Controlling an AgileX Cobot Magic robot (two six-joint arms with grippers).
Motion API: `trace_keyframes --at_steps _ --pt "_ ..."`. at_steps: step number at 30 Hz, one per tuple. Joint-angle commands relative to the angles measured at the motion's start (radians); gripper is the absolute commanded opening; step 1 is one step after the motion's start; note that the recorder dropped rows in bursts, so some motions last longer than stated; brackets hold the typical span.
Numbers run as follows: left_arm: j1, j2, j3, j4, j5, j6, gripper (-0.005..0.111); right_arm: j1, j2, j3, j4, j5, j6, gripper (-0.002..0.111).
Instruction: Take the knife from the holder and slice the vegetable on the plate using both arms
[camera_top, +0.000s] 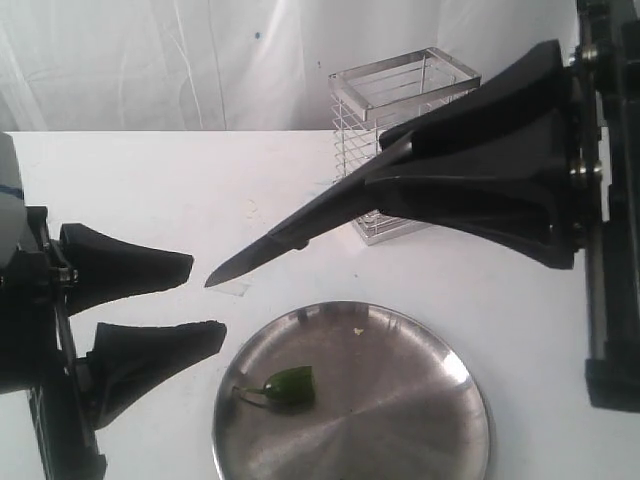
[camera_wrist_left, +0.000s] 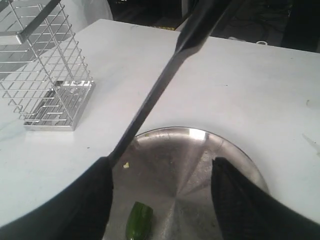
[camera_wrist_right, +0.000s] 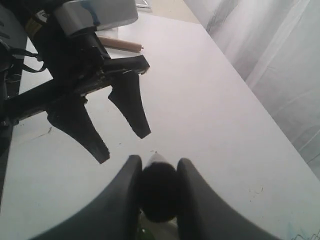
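Near the plate (camera_top: 400, 430), knife (camera_top: 250, 265), handle (camera_wrist_right: 159, 192) seemingly gripped

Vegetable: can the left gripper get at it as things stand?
Probably yes. The left gripper is open beside the plate, and the vegetable lies uncovered on that side. The knife tip is close to the gripper but not over the vegetable.

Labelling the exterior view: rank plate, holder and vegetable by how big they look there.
1. plate, largest
2. holder, next, though partly hidden and farther back
3. vegetable, clearly smallest
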Motion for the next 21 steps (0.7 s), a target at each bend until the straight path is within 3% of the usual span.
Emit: trace_keyframes --at_steps 1,16,21 --pt "-0.003 -0.006 0.003 0.01 0.009 0.012 0.062 -0.005 0.001 -0.025 0.024 0.063 -0.002 0.0" --pt "-0.003 0.037 0.003 0.01 0.009 0.035 0.062 -0.005 0.013 -0.027 0.137 0.132 -0.077 0.0" --pt "-0.003 0.057 0.003 0.01 0.009 0.035 0.053 -0.005 0.015 -0.027 0.137 0.132 -0.077 0.0"
